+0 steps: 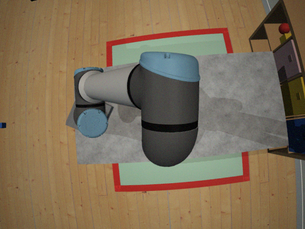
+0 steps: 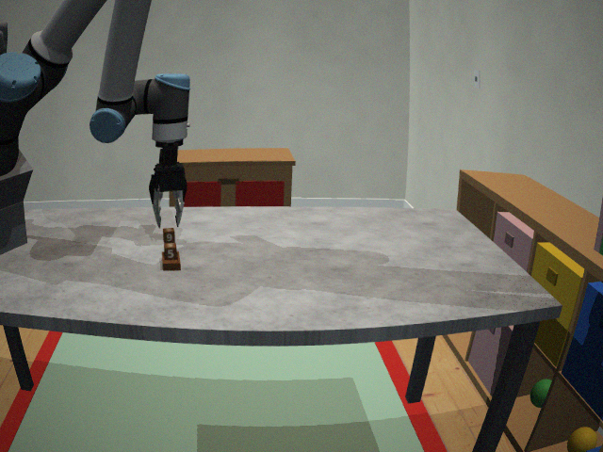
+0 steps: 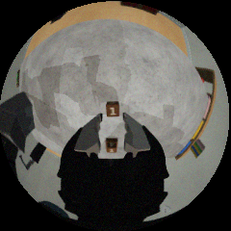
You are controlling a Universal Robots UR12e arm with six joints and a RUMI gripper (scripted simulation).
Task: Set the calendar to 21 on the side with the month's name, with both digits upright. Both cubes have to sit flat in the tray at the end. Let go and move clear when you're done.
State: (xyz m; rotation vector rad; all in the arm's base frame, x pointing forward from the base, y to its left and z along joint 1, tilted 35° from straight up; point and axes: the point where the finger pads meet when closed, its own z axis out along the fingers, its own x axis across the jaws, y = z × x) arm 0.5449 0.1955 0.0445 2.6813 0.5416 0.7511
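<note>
My gripper (image 2: 168,225) (image 3: 113,114) is partly open and empty, hanging fingers down above and behind the tray. A brown cube (image 2: 168,236) (image 3: 113,109) shows 9 on the side facing the exterior camera and an upright 1 on top in the wrist view. It stands behind the other cube; its foot is hidden in the exterior view. The other brown cube (image 2: 170,252) (image 3: 112,145) sits in the small wooden tray (image 2: 171,266) and shows an upright 5 to the exterior view. Its top digit is unclear in the wrist view. The arm hides both cubes and the tray in the top view.
The grey table (image 1: 246,74) (image 2: 317,301) bears the cubes and tray. A shelf (image 2: 528,186) with coloured drawers stands beyond its right end. A low cabinet (image 2: 234,155) with red fronts stands behind the table. The arm base (image 2: 11,223) is at the left.
</note>
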